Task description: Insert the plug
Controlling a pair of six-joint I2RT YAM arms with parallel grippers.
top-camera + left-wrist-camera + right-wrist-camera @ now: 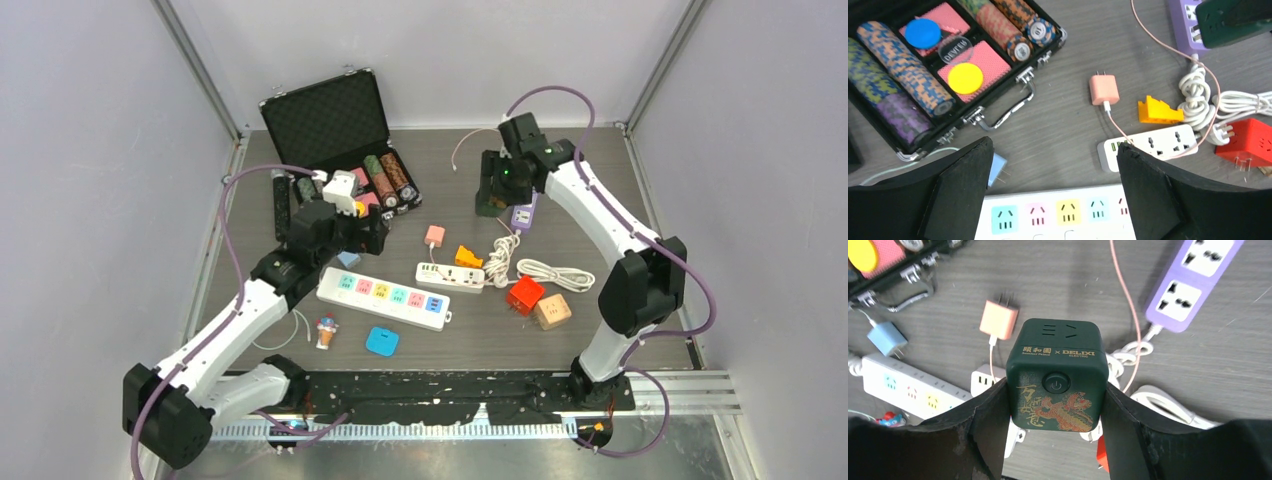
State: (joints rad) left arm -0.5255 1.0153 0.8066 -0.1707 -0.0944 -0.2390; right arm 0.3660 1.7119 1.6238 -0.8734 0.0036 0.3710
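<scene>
While the right gripper [1055, 410] is closed part-way, its two black fingers clamp the side faces of a dark green cube-shaped plastic adapter [1057, 375]. The adapter is held clear of the grey table [1063, 285].

- Position: back of the table, right of centre, just beside the near end of a purple plastic power strip [1193, 280]; in the top view the adapter [492, 200] sits to the left of that strip [523, 215].
- Orientation: the adapter is roughly cubic, with no clear long axis. The face with the round power button looks at the wrist camera, and a face with socket slots points away from the wrist. Its prongs are hidden.
- The purple strip's long axis runs roughly away from the arm bases, socket side up.
- Lettering on the adapter: gold "Summer Palace x DELIXI ELECTRIC", Chinese characters and a dragon.
- The left gripper [1055, 155] is spread wide and holds nothing. It hangs above a white plastic power strip with pastel socket panels [1058, 212].
- A clear round disc [956, 50] in the open black case [998, 117] probably reads "DEALER"; it is seen reversed.
</scene>
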